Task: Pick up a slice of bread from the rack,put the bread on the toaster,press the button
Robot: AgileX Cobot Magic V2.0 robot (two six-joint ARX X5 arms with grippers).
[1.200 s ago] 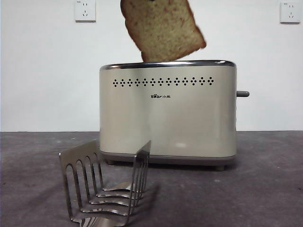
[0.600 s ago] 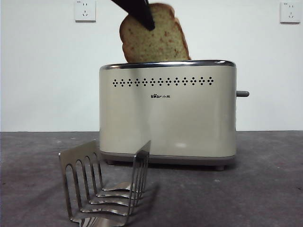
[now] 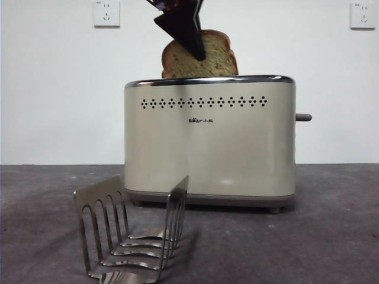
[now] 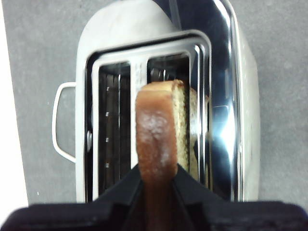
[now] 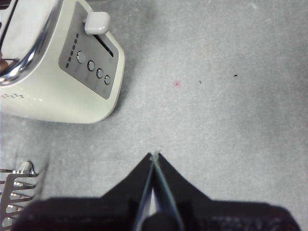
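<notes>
My left gripper (image 3: 188, 36) comes down from above, shut on the slice of bread (image 3: 213, 58). The slice stands upright with its lower part sunk into a slot of the cream toaster (image 3: 210, 142). In the left wrist view the gripper (image 4: 158, 175) pinches the brown crust (image 4: 156, 134) over the toaster's slot (image 4: 192, 120). The grey button (image 3: 303, 117) sticks out from the toaster's right side; it also shows as a pale lever in the right wrist view (image 5: 97, 22). The steel rack (image 3: 133, 234) stands empty in front. My right gripper (image 5: 155, 159) is shut and empty over the grey table, away from the toaster (image 5: 57, 72).
Two white wall sockets (image 3: 106, 13) (image 3: 362, 15) are on the wall behind. The rack's edge shows in the right wrist view (image 5: 17, 192). A second toaster slot (image 4: 115, 130) beside the bread holds nothing. The grey table (image 3: 331, 236) stretches around the toaster.
The left gripper has lowered the bread from high above the toaster down into the slot, and the tilted slice has turned upright. The gripper's black jaws have come into the front view.
</notes>
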